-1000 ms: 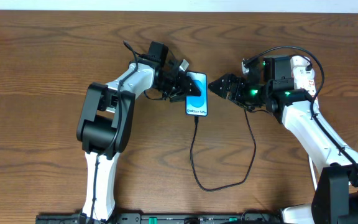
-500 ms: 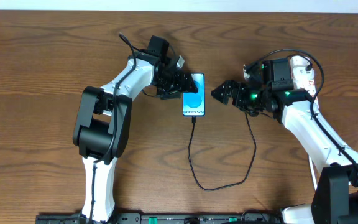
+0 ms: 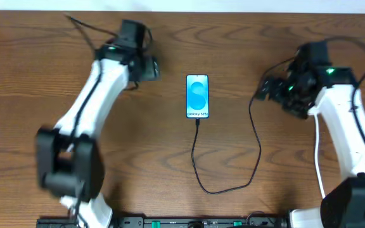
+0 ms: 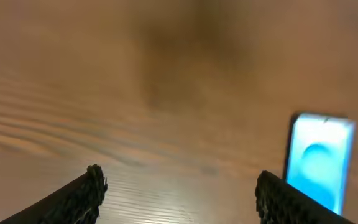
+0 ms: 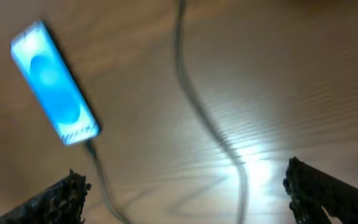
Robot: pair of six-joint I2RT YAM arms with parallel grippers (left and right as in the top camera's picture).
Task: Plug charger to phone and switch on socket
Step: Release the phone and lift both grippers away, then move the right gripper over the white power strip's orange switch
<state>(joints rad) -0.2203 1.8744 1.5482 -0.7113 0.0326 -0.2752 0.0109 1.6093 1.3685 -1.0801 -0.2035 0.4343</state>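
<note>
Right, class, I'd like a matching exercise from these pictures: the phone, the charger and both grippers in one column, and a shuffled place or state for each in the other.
Column one
1. phone
2. charger
3. left gripper
4. right gripper

Column two
a. open, phone at the upper left of its wrist view
b. screen up, lit blue
c. open, phone at the right of its wrist view
d. black loop ending at the phone's bottom edge

Pairs: 1-b, 2-d, 3-c, 4-a
</note>
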